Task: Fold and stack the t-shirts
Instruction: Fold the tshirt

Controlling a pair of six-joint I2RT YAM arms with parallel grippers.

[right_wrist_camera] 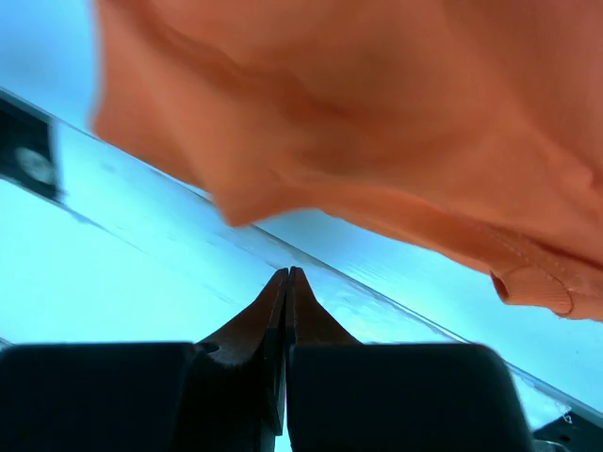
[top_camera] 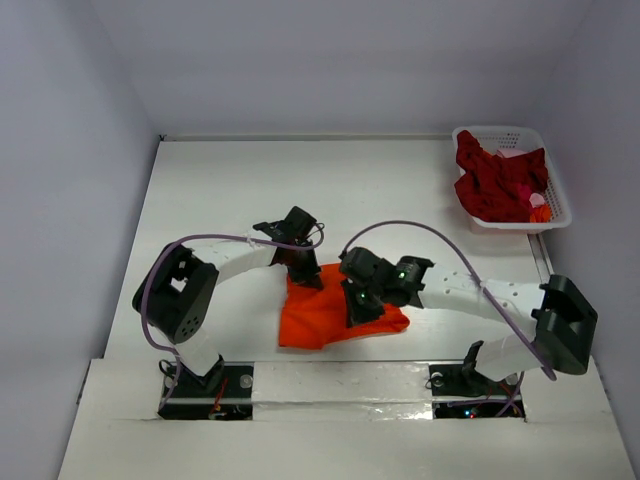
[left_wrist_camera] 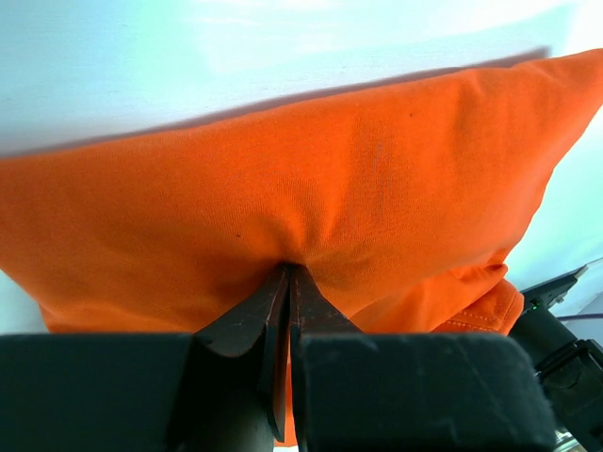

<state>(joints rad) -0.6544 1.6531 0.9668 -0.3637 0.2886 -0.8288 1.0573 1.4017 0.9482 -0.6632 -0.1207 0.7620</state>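
Note:
A bright orange t-shirt (top_camera: 325, 318) is bunched near the table's front edge, between the two arms. My left gripper (top_camera: 304, 276) is at the shirt's far left edge. In the left wrist view its jaws are closed and the orange t-shirt (left_wrist_camera: 377, 188) puckers in at the tips of my left gripper (left_wrist_camera: 288, 269). My right gripper (top_camera: 363, 306) hangs over the shirt's right part. In the right wrist view my right gripper (right_wrist_camera: 287, 273) is shut with nothing between its jaws, and the orange t-shirt (right_wrist_camera: 396, 113) is blurred just beyond it. Dark red t-shirts (top_camera: 497, 183) are piled in the basket.
A white lattice basket (top_camera: 556, 196) stands at the table's far right corner, with something small and orange among the dark red cloth. A seam in the table surface (right_wrist_camera: 396, 306) runs under the right gripper. Grey walls close in the table on three sides.

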